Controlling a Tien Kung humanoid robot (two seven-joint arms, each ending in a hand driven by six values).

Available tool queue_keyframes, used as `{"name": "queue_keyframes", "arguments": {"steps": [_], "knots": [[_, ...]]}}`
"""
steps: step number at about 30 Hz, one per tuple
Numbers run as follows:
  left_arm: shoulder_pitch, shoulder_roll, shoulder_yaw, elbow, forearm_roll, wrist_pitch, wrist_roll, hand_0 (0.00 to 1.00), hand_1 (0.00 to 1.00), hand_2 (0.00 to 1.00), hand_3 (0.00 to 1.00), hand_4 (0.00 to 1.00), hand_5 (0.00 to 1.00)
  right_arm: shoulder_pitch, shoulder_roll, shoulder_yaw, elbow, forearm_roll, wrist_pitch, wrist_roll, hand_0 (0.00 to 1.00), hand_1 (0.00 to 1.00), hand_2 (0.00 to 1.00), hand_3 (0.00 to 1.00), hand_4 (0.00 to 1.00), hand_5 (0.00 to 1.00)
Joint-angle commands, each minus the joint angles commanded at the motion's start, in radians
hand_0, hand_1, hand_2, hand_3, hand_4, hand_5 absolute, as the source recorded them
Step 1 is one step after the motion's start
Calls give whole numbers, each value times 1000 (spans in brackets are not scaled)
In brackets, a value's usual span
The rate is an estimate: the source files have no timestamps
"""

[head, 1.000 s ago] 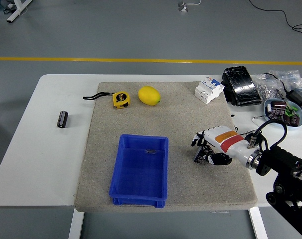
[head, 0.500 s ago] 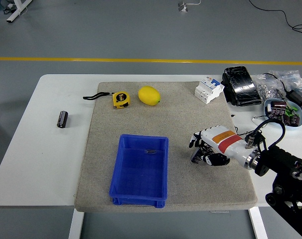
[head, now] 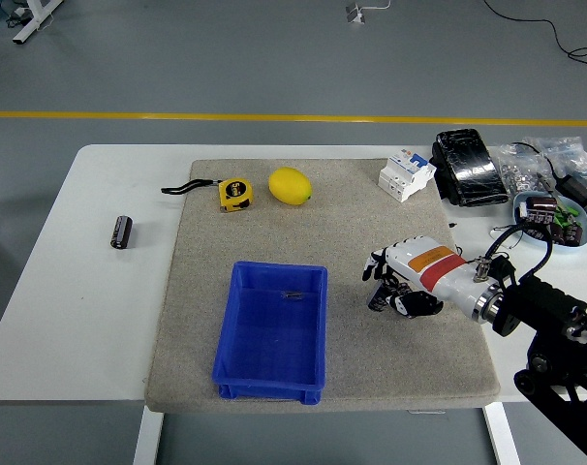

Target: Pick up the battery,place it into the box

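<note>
The right hand (head: 395, 286) hangs low over the grey mat (head: 371, 339), palm down, fingers curled under. The battery sits beneath the fingertips, but whether they grip anything cannot be told. Just to the hand's left lies the blue box (head: 272, 329), open and shallow, with a small dark item on its floor near the far wall. Beyond the box, further from the hand, rest a lemon (head: 290, 186) and a yellow tape measure (head: 234, 194). Another small dark item lies farthest, on the bare white tabletop (head: 90, 291) well left of the mat, its long axis running near to far. No left arm shows.
</note>
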Motion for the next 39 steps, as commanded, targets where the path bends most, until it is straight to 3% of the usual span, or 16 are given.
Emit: {"name": "queue_keyframes", "arguments": {"steps": [19,39], "knots": [[-3,5,9,0,-16,10,-5,679,633,665,646,663,690,76,-13,-12,79,20,22,-15,366,435,515,543,612,15],[-9,5,12,1,-20,15,-8,679,631,662,647,663,689,144,-3,-91,236,47,56,-42,370,434,514,539,632,35]]}}
